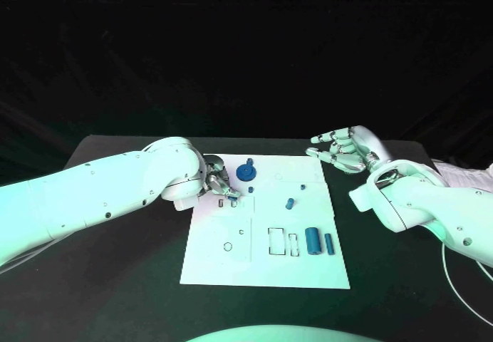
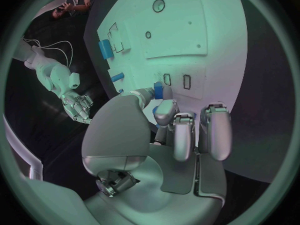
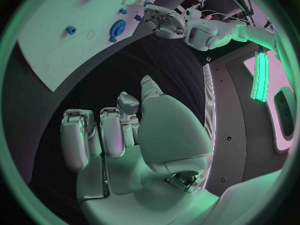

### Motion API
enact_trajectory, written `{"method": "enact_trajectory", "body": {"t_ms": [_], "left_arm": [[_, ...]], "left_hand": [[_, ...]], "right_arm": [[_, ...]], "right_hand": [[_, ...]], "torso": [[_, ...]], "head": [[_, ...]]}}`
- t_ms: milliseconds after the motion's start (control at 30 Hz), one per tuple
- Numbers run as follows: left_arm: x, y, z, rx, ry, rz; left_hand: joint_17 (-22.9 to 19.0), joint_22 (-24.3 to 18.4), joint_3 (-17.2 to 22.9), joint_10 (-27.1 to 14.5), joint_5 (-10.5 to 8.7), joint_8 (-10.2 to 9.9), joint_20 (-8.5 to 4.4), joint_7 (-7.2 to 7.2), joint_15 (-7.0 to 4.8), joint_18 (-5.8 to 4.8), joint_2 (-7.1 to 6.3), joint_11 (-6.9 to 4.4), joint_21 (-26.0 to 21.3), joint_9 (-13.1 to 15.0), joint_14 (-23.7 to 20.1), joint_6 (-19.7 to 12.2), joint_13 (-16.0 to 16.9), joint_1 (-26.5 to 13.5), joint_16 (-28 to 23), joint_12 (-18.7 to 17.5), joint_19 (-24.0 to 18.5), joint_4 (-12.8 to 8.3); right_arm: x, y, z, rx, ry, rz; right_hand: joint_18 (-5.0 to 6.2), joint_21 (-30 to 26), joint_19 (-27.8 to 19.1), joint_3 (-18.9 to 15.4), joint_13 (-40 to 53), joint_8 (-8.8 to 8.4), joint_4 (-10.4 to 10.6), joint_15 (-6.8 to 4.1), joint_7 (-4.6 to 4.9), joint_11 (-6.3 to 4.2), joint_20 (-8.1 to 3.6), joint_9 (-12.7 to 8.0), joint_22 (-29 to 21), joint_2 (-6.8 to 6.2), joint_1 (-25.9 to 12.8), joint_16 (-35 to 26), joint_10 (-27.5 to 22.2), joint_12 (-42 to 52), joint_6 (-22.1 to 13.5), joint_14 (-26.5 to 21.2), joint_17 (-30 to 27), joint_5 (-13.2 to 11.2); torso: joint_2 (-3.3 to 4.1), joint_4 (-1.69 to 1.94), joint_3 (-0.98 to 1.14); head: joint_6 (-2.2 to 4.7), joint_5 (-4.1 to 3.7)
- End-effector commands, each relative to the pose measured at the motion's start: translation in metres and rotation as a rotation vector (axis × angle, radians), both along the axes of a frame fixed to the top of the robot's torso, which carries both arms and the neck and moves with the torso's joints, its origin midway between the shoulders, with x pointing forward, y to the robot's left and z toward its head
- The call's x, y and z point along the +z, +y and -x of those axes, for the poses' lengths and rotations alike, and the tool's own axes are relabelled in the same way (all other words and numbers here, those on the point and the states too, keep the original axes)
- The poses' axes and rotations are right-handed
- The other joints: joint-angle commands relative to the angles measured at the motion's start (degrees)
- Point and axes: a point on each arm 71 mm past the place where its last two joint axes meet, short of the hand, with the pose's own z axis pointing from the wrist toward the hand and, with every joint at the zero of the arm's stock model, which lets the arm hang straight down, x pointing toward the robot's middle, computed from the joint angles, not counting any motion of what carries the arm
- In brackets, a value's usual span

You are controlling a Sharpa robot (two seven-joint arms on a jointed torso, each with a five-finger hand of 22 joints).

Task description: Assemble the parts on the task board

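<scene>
Parts lie on the white task board (image 1: 308,271) in the middle of the black counter (image 1: 113,285): a blue gear (image 1: 246,172) near its far edge, a small blue peg (image 1: 291,203) mid-board, two blue cylinders (image 1: 311,242) nearer the front. Left hand (image 1: 219,182) rests over the board's far left corner, fingers (image 2: 183,135) pinching a small blue piece (image 2: 158,90). Right hand (image 1: 341,149) hovers off the far right corner, fingers (image 3: 112,130) curled, holding nothing

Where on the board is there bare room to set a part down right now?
The near strip of the task board, below the outlined slots and the two blue cylinders, is bare. So is its right middle, beside the small blue peg. The far-left corner is crowded: the left hand sits by the blue gear. The right hand hovers off the far-right corner.
</scene>
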Motion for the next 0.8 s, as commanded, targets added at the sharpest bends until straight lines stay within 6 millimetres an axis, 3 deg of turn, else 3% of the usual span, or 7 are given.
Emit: {"method": "enact_trajectory", "body": {"t_ms": [33,800], "left_arm": [[-0.001,0.0,0.0,-0.015,-0.078,-0.036],[-0.02,-0.006,0.006,-0.062,-0.023,-0.082]], "left_hand": [[15.07,6.01,10.12,0.19,0.01,0.29,0.28,-0.31,0.11,-0.76,-0.05,0.01,0.05,0.08,5.91,-0.17,-0.02,-0.68,0.17,-0.11,0.73,-9.81],[15.07,6.21,10.56,0.41,-2.05,0.63,0.23,-0.5,0.04,-0.79,-0.13,-0.1,0.07,0.73,5.91,-0.35,0.17,-2.26,0.17,0.14,0.81,-10.34]], "right_arm": [[-0.001,0.002,0.001,0.019,-0.005,0.007],[-0.003,0.005,0.001,0.03,0.001,0.009]], "right_hand": [[0.89,-0.25,0.5,-0.26,-0.05,-0.19,0.03,-0.36,0.03,0.01,-0.23,-0.08,6.58,0.29,-0.01,-0.32,-0.58,-0.19,0.14,3.17,1.51,0.02],[0.91,-0.3,0.46,-0.35,-0.13,-0.2,0.04,-0.36,0.03,0.02,-0.23,-0.08,6.51,0.3,-0.06,-0.33,-0.64,-0.29,0.15,3.17,1.51,0.0]], "torso": [[-0.06,0.12,-0.08],[0.08,0.04,0.02]], "head": [[-0.19,-0.01],[-0.48,0.13]]}}
